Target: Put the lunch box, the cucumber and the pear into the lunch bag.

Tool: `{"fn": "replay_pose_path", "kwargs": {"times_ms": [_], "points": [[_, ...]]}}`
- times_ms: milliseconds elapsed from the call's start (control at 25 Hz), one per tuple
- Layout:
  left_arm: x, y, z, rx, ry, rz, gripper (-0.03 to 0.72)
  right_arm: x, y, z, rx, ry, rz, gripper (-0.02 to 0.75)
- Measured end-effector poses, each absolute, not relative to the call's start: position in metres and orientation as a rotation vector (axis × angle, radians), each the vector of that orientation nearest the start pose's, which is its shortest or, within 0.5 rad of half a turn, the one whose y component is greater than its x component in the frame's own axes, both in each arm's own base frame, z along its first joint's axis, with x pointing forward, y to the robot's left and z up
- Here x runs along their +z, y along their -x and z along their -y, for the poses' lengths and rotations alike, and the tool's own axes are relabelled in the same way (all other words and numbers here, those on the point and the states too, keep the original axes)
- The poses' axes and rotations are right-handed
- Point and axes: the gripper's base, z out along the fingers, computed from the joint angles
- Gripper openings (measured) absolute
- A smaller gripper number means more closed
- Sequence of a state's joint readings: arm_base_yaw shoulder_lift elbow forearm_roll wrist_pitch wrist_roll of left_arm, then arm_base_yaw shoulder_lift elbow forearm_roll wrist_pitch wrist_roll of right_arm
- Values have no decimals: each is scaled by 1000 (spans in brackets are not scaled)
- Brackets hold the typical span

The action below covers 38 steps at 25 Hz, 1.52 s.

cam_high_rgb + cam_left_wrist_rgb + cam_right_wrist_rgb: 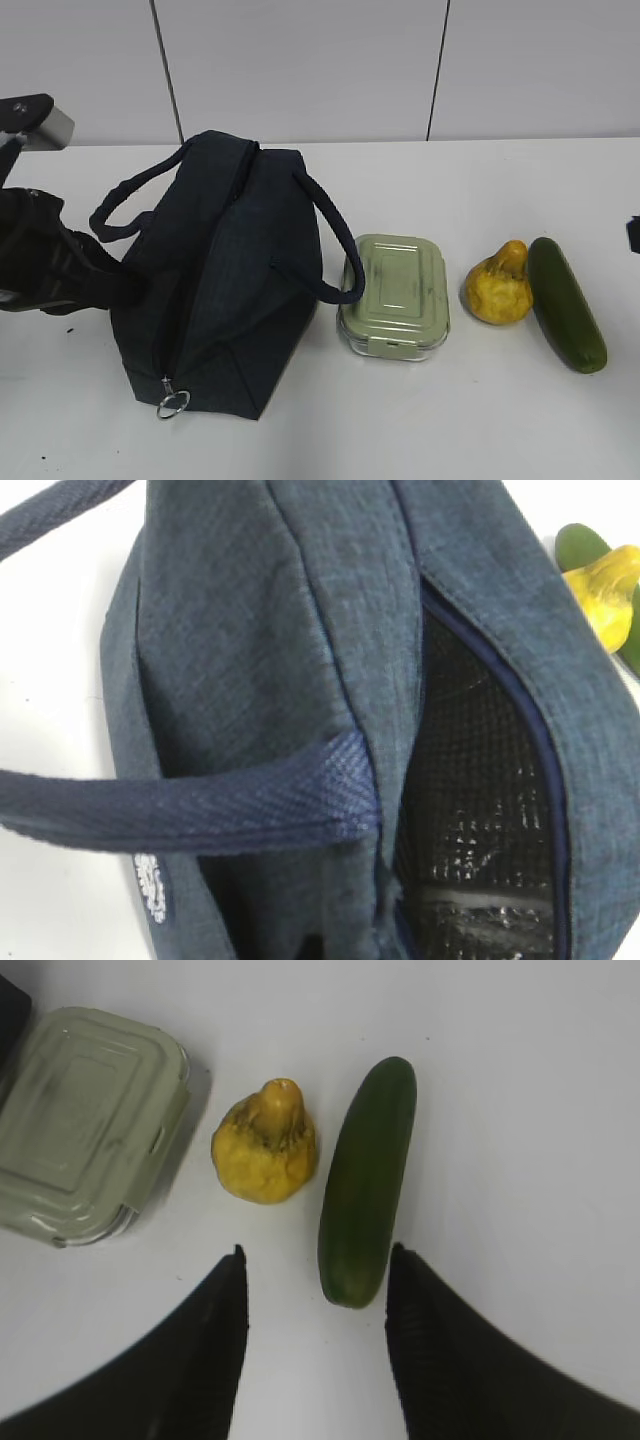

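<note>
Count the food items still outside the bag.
3, all on the table right of the lunch bag: lunch box nearest it, then pear, then cucumber. Bag interior only partly visible.

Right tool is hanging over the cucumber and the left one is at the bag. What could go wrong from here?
1. The cucumber lies close beside the pear; the open right tool is lined up on the cucumber's near end, and a slightly off descent could nudge the pear or roll the cucumber.
2. The lunch bag shows only a narrow opening in the left wrist view, so items may catch on its rim.
3. One handle droops by the lunch box and might snag.
</note>
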<state>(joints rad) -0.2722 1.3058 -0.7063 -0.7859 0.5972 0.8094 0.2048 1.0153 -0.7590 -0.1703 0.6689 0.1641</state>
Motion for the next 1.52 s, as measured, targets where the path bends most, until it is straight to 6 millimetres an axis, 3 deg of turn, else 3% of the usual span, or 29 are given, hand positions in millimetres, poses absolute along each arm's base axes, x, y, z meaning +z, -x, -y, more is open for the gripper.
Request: {"fn": "replay_pose_path", "kwargs": {"times_ms": [160,320,480,640,800,1080,1520], "points": [[233,-222,100,-579,-647,-2427,-15,283,-246,-31,14,36,-2489,365],[233,-222,100,-580,-648,-2427,-15,265,-296,-9,129,-163,-2603,365],[233,-222,100,-577,-655,-2424,-15,237,-329,19,285,-242,-2760,365],[233,-222,100,-576,-656,-2423,-15,218,-355,29,290,-233,-2818,365],[233,-222,100,-576,-657,-2423,-15,209,-375,32,286,-211,-2841,370],[234,-222,99,-574,-655,-2421,-15,191,-402,38,247,-117,-2937,523],[234,-222,100,-576,-651,-2421,-15,154,-416,39,292,-140,-3015,538]]}}
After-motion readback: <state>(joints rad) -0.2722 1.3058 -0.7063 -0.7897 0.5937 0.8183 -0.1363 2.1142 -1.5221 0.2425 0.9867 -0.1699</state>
